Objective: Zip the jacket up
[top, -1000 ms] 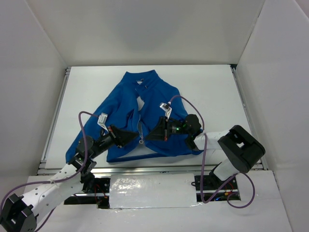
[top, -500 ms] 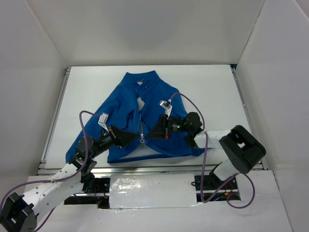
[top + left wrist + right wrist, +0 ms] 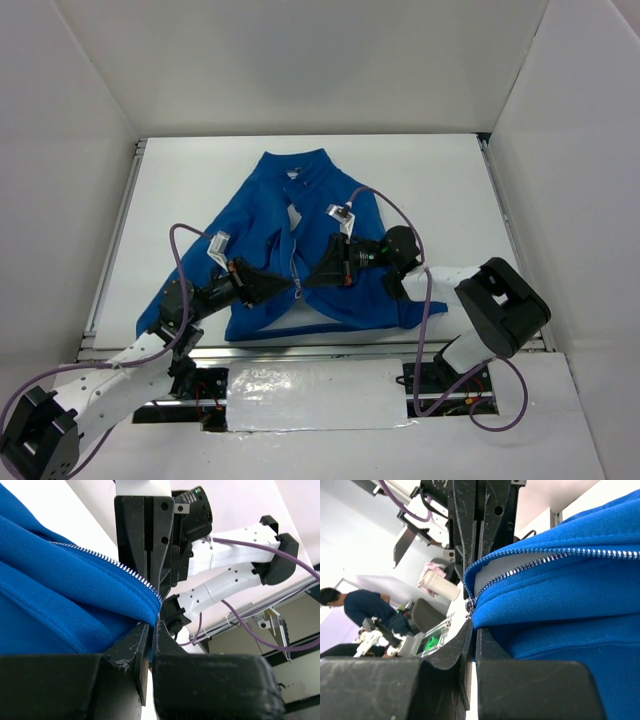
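Note:
The blue jacket (image 3: 322,200) lies on the white table, collar at the far side, its front partly open. Its light zipper (image 3: 293,252) runs down the middle. My left gripper (image 3: 289,288) and right gripper (image 3: 309,280) meet tip to tip at the zipper's lower end. In the left wrist view the left gripper (image 3: 151,625) is shut on the jacket's (image 3: 50,595) zipper edge (image 3: 100,557), with the right gripper (image 3: 150,530) facing it. In the right wrist view the right gripper (image 3: 472,627) is shut on jacket fabric (image 3: 570,595) just below the small metal pull (image 3: 469,606).
White walls close in the table on three sides. A metal rail (image 3: 118,235) runs along the left edge, and another along the near edge (image 3: 300,345). Purple cables (image 3: 185,232) loop above both arms. The jacket's near-left part stops short of the table's near-left corner.
The left gripper has barely moved and still meets the right gripper at the zipper's lower end. The hem there still lies spread below them.

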`<action>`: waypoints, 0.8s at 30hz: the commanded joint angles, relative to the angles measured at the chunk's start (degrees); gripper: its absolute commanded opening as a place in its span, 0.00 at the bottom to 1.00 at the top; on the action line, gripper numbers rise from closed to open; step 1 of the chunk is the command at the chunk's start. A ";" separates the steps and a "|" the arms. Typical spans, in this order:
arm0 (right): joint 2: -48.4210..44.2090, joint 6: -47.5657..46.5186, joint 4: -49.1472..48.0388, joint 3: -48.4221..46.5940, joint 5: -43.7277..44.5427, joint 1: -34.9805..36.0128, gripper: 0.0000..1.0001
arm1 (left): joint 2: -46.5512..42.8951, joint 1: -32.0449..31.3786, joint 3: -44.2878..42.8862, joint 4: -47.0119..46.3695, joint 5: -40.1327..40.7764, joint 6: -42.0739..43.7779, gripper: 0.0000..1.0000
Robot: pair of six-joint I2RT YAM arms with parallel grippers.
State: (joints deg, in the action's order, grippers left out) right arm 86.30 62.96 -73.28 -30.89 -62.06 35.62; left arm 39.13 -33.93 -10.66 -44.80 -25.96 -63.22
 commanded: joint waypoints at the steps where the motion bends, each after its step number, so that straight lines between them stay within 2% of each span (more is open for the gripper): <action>1: -0.96 0.67 -16.73 -3.82 -0.07 0.24 0.00 | 0.94 -0.52 -0.77 -4.25 -6.21 0.99 0.00; 12: -3.24 -0.47 -9.61 -5.40 -2.62 0.16 0.00 | 1.82 -0.52 -1.12 1.02 -8.94 5.73 0.00; 16: -5.96 -7.29 0.98 -2.87 -0.35 0.51 0.00 | 2.35 -0.52 -0.07 2.61 -8.50 6.44 0.00; 22: -11.94 -18.90 19.18 -0.31 5.80 2.08 0.03 | 2.70 -0.52 2.74 -2.39 -9.11 4.51 0.00; 24: -12.65 -20.59 22.37 -0.13 8.09 2.18 0.04 | 2.79 -0.52 3.18 -3.71 -9.73 3.72 0.00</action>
State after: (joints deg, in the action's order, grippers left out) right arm 76.97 49.23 -56.38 -30.41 -61.08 37.47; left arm 41.47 -33.89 -9.17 -46.06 -30.59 -60.01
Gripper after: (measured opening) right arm 0.042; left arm 0.145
